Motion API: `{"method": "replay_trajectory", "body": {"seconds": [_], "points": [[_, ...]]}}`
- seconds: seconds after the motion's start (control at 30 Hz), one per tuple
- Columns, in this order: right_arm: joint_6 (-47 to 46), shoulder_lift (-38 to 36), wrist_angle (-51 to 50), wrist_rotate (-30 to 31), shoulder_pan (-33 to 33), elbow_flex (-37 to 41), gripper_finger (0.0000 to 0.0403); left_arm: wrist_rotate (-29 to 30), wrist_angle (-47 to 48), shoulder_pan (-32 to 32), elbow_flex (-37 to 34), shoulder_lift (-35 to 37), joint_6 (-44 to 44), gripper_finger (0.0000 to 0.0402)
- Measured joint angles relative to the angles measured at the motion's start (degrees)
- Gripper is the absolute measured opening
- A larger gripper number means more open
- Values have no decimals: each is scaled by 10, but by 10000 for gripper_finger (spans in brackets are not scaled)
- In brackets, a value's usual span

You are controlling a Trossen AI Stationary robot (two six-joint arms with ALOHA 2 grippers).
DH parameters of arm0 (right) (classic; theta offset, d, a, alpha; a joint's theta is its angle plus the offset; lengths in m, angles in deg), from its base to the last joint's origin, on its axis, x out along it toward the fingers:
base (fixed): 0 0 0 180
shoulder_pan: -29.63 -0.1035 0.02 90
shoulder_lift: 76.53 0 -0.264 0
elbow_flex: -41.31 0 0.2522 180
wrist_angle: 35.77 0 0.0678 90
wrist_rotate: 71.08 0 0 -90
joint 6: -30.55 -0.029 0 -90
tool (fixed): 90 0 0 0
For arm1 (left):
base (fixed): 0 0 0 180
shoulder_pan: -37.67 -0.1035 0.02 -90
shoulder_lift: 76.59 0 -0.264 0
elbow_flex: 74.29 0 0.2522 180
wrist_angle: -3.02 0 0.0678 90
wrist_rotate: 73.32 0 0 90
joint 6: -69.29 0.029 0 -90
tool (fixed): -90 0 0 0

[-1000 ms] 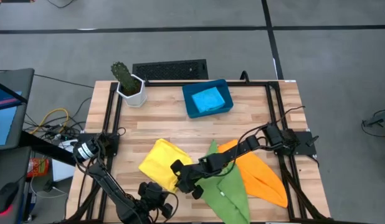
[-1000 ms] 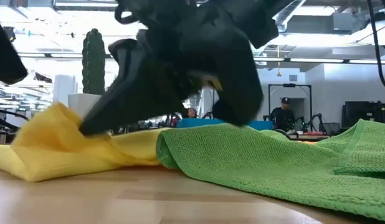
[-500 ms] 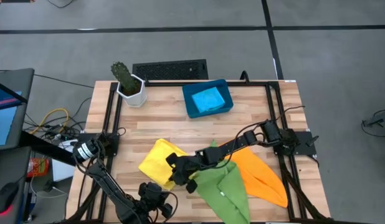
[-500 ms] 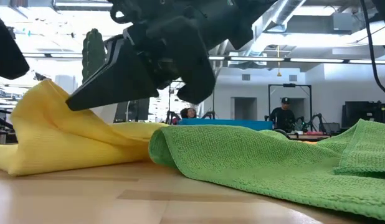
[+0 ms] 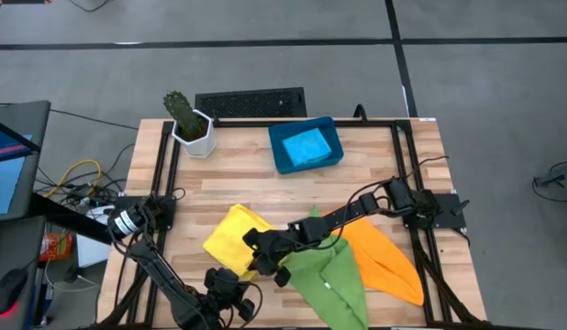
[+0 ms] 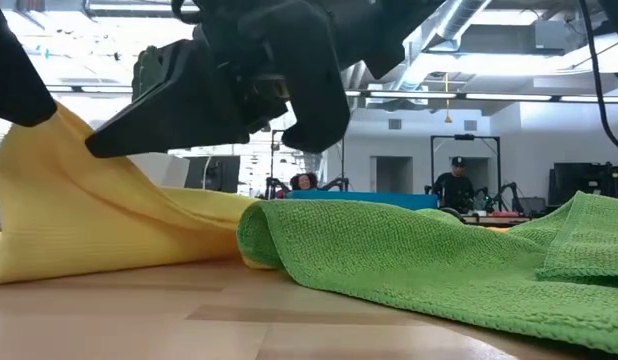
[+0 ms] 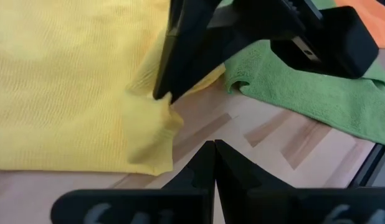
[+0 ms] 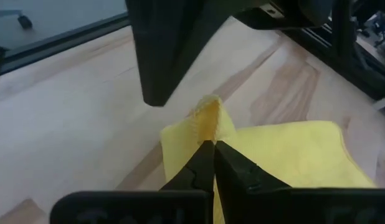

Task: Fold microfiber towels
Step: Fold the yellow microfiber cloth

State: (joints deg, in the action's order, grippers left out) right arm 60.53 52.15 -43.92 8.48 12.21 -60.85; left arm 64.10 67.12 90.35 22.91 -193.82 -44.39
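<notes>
While the right hand [image 5: 252, 259] reaches across the bench [image 5: 375, 174] from the right side, its fingers are pinched on a raised edge of the yellow towel [image 5: 230, 239], which the right wrist view shows peaking up between the fingertips. The left hand [image 5: 230, 291] sits low at the front edge of the bench, fingers together and holding nothing, just in front of the yellow towel.

The back half of the bench is mostly bare wood, apart from a potted cactus [image 5: 185, 122] at the back left corner and a blue tray [image 5: 305, 147] at the back middle holding the light blue towel [image 5: 307, 145], folded. The front half is crowded.

The yellow towel lies front left, bunched, its lifted part sloping up like a tent in the low view. The green towel [image 5: 330, 276] lies crumpled beside it at front centre, touching it and running off the front edge. The orange towel [image 5: 382, 255] spreads to the green towel's right, partly under it.
</notes>
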Motion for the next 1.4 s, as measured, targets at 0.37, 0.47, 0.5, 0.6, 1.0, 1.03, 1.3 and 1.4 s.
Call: {"method": "replay_trajectory", "body": {"seconds": [0.37, 0.47, 0.5, 0.6, 1.0, 1.03, 1.3, 1.4], "points": [[-15, 0, -2, -12, -10, 0, 33, -2, -1, -9, 0, 0, 18, 0], [-38, 0, 5, -14, -6, 0, 33, -3, -1, -9, 0, 0, 20, 0], [-43, 0, 4, -15, -5, 0, 33, -5, -1, -9, 0, 0, 20, 0], [-45, 19, 17, -14, 0, 0, 33, -6, -1, -9, -1, 0, 20, 0], [-46, 32, 16, -13, -1, 1, 33, -31, -18, -7, -13, 0, 20, 0], [-46, 32, 15, -13, 0, 1, 33, -33, -21, -6, -16, 0, 20, 0], [-46, 32, 14, -13, 3, 1, 33, -35, -38, -6, -30, 0, 17, 0], [-47, 32, 13, -13, 3, 1, 33, -18, -34, -6, -30, 0, 20, 0]]}}
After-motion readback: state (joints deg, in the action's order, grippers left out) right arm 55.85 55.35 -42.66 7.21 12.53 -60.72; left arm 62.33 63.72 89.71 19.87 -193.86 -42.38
